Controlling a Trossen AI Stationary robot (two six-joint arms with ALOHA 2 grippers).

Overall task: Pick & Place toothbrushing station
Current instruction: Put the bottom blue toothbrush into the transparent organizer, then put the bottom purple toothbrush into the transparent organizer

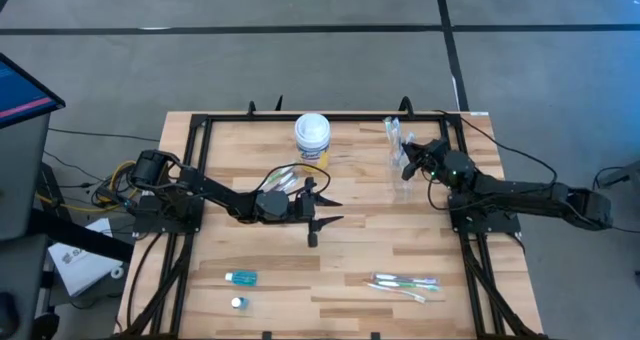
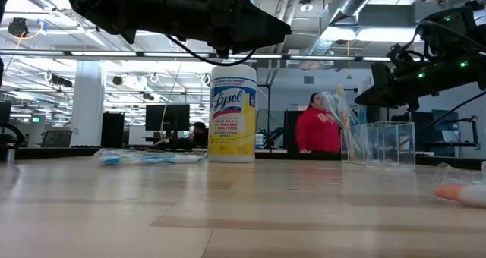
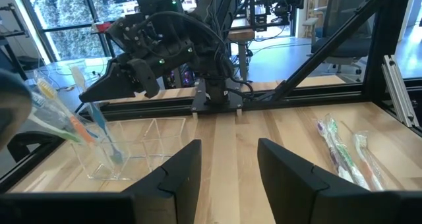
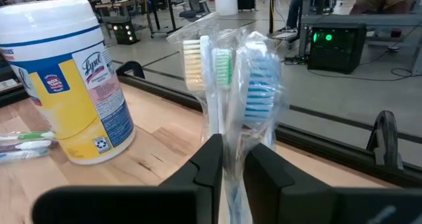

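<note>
Right gripper (image 4: 227, 159): jaws narrowly parted around wrapped toothbrushes (image 4: 227, 66), standing in the clear cup (image 3: 122, 148) directly below.
Left gripper (image 3: 227, 174): open, empty, mid-table.
Left: loose brushes (image 1: 405, 283), blue tube (image 1: 241, 277) beyond both grippers.

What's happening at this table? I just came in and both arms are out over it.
The right gripper is at the table's far right, its fingers close around a clear pack of toothbrushes standing in the clear plastic cup. The left gripper hangs open over the middle of the table, holding nothing. More toothbrushes and a small blue tube lie near the front edge, and another pack lies beside the wipes canister.
</note>
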